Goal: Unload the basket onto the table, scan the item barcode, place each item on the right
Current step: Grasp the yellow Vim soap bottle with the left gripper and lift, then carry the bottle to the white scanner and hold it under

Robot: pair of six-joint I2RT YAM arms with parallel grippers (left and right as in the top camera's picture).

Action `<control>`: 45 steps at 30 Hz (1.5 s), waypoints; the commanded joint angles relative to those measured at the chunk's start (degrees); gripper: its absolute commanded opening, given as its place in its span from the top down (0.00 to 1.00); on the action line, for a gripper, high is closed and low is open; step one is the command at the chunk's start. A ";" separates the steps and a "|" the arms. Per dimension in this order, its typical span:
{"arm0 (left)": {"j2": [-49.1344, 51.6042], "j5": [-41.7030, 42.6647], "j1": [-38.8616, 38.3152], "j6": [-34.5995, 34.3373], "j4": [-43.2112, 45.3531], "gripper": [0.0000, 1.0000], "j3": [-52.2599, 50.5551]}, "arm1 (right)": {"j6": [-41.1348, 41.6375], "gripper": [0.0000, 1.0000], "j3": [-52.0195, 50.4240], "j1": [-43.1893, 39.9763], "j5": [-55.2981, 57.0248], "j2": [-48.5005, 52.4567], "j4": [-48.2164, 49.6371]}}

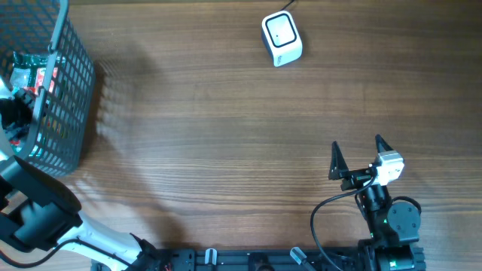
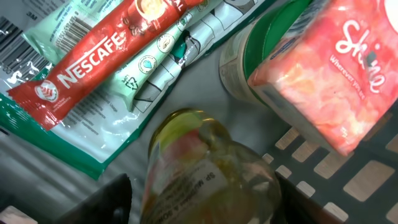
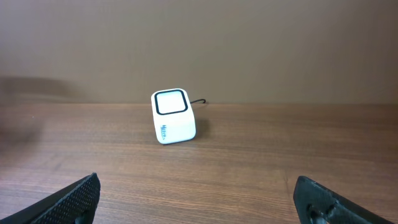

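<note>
Inside the basket my left gripper straddles a clear jar that has a yellowish lid and a white label with small print. The right finger lies against the jar's side, and a thin dark gap shows between the left finger and the glass. No barcode shows on the jar. The white barcode scanner stands at the far middle of the table, its window up. Far short of the scanner, my right gripper hangs open and empty over the wood.
Around the jar lie a red Nescafe sachet, a green packet with a barcode, a green-lidded tub and a pink tissue pack. The basket's grid wall is close on the right. The basket stands at the table's left edge.
</note>
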 commanded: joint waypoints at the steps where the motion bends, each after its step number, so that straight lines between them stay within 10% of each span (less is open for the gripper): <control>1: 0.59 0.85 0.15 0.46 0.28 0.56 -0.35 | 0.63 0.00 -0.04 -0.28 0.52 -0.22 0.13; 23: -1.11 2.54 0.11 0.02 -0.35 0.68 0.61 | 0.63 0.00 -0.04 -0.28 0.52 -0.22 0.13; 35: -24.72 3.63 -0.09 -10.29 7.96 0.71 10.14 | 0.63 0.00 -0.04 -0.28 0.52 -0.22 0.11; 45: -35.36 3.37 -19.74 -18.53 1.29 0.77 10.14 | 0.63 0.00 -0.04 -0.28 0.52 -0.22 0.13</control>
